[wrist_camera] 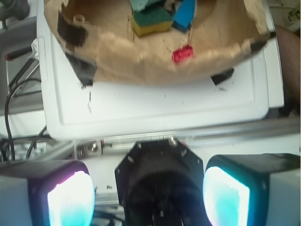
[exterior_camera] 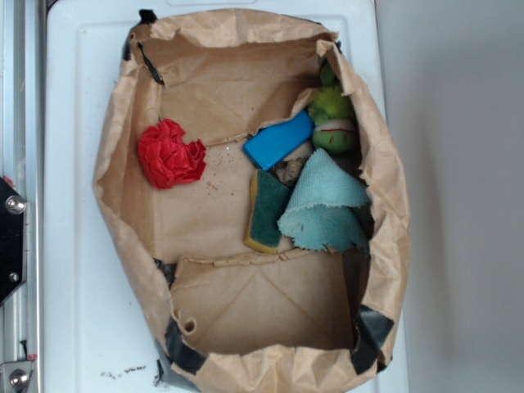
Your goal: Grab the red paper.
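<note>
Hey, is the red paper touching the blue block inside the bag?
Apart. In the exterior view, bare brown bag floor plainly separates the red paper on the left from the blue block toward the middle.

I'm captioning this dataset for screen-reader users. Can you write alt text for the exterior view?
Seen from above, a crumpled red paper lies alone at the left inside an open brown paper bag on a white surface. At the right of the bag cluster a blue block, a green and yellow sponge, a teal cloth and a green toy. No robot hand shows.
</note>
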Robot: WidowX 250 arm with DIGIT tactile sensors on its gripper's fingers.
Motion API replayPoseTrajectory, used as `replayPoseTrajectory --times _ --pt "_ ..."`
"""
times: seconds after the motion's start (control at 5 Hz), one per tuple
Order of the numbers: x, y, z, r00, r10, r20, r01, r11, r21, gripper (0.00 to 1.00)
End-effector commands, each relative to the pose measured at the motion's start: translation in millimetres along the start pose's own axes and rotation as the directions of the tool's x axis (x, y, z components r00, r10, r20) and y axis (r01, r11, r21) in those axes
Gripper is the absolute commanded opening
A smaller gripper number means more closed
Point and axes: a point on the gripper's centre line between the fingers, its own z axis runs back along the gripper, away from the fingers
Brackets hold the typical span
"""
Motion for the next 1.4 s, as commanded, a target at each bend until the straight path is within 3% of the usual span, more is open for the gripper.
replayPoseTrajectory --times 0.0,0.4,0.6,0.8,1.2 --pt "34.4 13.3 -5.0 0.998 0.049 0.032 -0.05 0.999 0.021 1.0" --pt "72.9 44.0 -23.6 0.998 -0.051 0.035 0.051 0.998 -0.021 1.0" --pt "84.6 52.9 -34.2 0.991 -0.129 0.031 0.131 0.989 -0.068 1.0" --pt "90.8 46.2 -50.1 0.98 -0.197 0.035 0.2 0.974 -0.109 1.0" --pt "100.0 42.1 -75.8 0.987 -0.158 0.017 0.159 0.987 -0.023 1.0"
